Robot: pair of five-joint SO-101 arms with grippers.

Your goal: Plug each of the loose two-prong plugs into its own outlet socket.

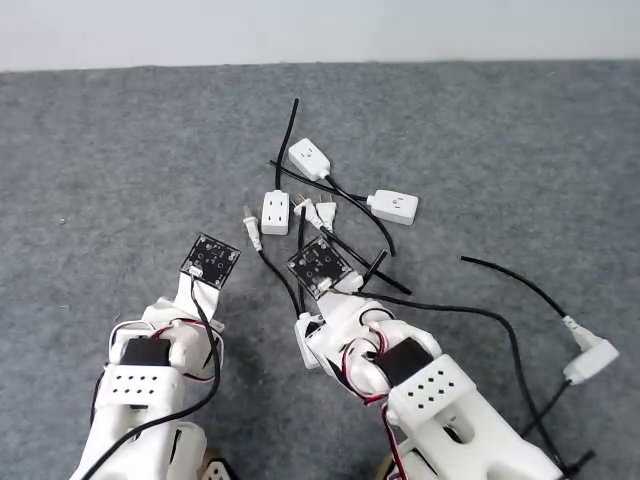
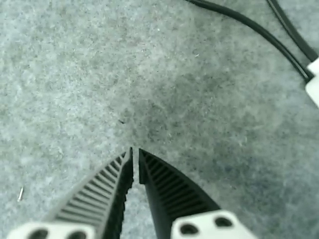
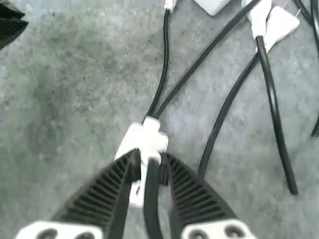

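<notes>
From above, my left arm (image 1: pixel 150 375) and right arm (image 1: pixel 400 370) sit side by side on the grey carpet (image 1: pixel 120 150). A tangle of black cables lies just beyond them. I count five white sockets: the far socket (image 1: pixel 309 157), the near socket (image 1: pixel 275 211), the right-hand socket (image 1: pixel 393 205), one under my right gripper and one well off to the right. The first three look bare, but I judge that a plug is already seated in the last. A pair of loose plugs (image 1: pixel 320 213) lies between the sockets, and another small plug (image 1: pixel 250 232) lies just beside the near socket. Well off to the right is that white plug joined to its white socket, with a cable from each.

Down my left wrist, my left gripper (image 2: pixel 135 155) hangs over bare carpet with its fingers drawn almost together and nothing between them. Two black cables (image 2: pixel 249 25) cross the far corner.

Down my right wrist, my right gripper (image 3: pixel 148 162) is clamped on a white plug (image 3: pixel 144 139), whose black cord (image 3: pixel 164 64) runs back between my fingers. Its prongs are hidden from me. By my reckoning the work is begun: one plug seated, one in hand, and the rest loose.
</notes>
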